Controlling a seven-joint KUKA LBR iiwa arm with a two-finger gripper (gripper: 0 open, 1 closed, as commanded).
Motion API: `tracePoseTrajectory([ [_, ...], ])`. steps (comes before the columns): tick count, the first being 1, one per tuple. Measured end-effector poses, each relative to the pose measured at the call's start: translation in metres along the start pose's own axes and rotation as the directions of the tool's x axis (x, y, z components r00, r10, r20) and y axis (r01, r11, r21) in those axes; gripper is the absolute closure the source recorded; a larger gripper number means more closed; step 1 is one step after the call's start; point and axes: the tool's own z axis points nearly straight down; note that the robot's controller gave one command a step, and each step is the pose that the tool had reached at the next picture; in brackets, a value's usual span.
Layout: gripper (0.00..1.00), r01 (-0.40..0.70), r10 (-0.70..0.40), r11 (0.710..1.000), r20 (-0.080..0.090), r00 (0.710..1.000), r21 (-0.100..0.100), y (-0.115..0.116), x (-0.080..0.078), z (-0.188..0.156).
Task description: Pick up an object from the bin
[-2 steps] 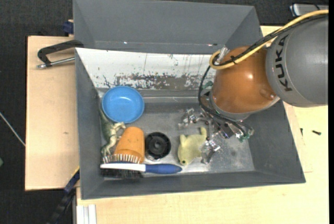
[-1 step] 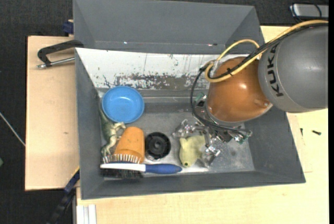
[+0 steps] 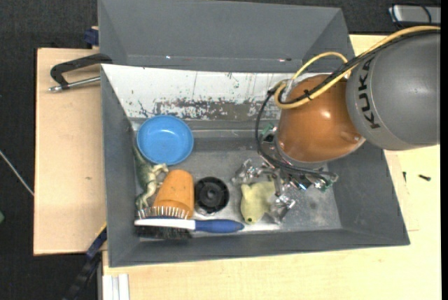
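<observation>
One pick is in hand: the gripper point(image 3: 283, 188) is set low in the grey bin point(image 3: 231, 40), on the arm's side of the floor, at the grasp-approach step.

Camera view: the tool is placed just beside, perhaps touching, a pale yellow-green soft lump point(image 3: 253, 202) near the front wall, but contact cannot be confirmed. The gripper's state cannot be told, as it is largely covered by the arm's orange cover point(image 3: 315, 127). Nothing is seen to be held. The next move is judged to call for closure on the lump and a straight lift, kept clear of the black round piece point(image 3: 211, 194) just beyond it. An orange cup point(image 3: 175, 192), a blue-handled brush point(image 3: 189, 225) and a blue bowl point(image 3: 165, 139) are well apart from the tool. The lump's near edge is hidden by metal parts.
</observation>
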Motion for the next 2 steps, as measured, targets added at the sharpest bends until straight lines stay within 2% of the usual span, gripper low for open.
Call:
tracePoseTrajectory([
  [1,1.00,0.000,0.000,1.000,0.007,1.000,0.003,-0.0005,-0.0021,-0.0010],
  [2,1.00,-0.002,0.002,1.000,0.003,1.000,0.001,-0.0008,-0.0040,-0.0108],
])
